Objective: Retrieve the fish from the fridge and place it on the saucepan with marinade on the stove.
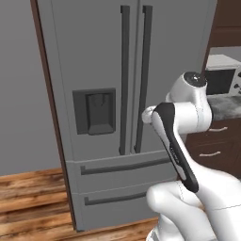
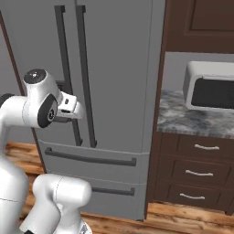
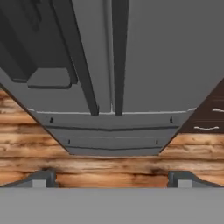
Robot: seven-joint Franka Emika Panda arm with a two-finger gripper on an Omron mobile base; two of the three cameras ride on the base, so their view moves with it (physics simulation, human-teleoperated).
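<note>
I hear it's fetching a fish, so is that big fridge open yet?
Shut. Both doors of the fridge sit flush, their dark handles side by side, and the drawers below are closed too.

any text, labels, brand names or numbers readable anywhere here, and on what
None: no readable text in these pictures.
fridge: plain grey doors, no brand mark or label visible.
dispenser panel: dark, no legible writing or icons.
microwave: no visible lettering or digits on its front.
cabinet drawers: handles only, no marks.
</note>
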